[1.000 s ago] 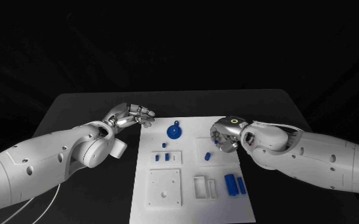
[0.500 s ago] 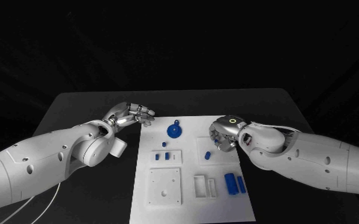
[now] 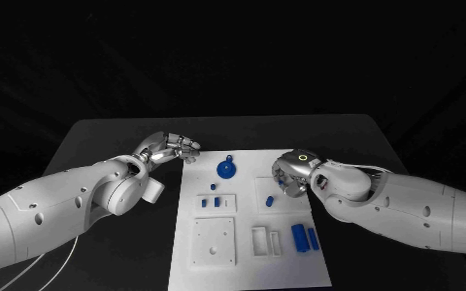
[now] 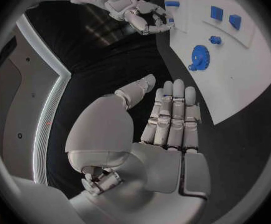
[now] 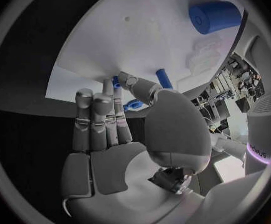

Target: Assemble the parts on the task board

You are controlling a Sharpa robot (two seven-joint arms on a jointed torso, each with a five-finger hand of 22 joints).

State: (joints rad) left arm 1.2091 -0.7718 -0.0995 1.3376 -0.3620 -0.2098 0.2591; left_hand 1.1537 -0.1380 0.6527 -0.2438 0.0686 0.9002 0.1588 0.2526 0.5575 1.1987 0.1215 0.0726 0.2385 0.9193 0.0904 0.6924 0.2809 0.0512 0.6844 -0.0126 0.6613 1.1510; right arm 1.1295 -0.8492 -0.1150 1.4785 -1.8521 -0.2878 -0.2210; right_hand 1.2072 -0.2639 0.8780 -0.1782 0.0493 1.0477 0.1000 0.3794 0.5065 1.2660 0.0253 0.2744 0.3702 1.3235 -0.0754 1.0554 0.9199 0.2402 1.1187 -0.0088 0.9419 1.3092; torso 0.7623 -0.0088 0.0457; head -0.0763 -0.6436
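Left hand (image 3: 170, 149): hovers over the black table (image 3: 116, 136), just beside the board's far-left corner. Its fingers are curled loosely together and the wrist view shows nothing in them.

Board (image 3: 248, 271): the white plate lies in the middle of the table, between the two arms.

Gear (image 3: 225, 169): a blue toothed wheel lies flat near the far edge of the board, loose as far as I can judge.

Small pegs (image 3: 209, 203): two short blue pieces sit in a raised white holder left of centre, with a tiny blue piece (image 3: 213, 187) just beyond them. Whether they are seated or only resting there is too small to tell.

Square plate (image 3: 213, 242): a white square with holes near the front of the board carries no blue part, so that spot looks still to be filled.

Blue stub (image 3: 269, 202): stands in the thin white plate on the board's right side, just beside the right hand.

Right hand (image 3: 294, 173): low over the board's right side, fingertips pinching a small blue part (image 5: 117, 79) against or just above the surface; contact with the board is hidden behind the fingers.

Cylinders (image 3: 305, 238): two blue rods lie side by side near the right front, untouched.

Progress: early by my reckoning; most parts lie loose.
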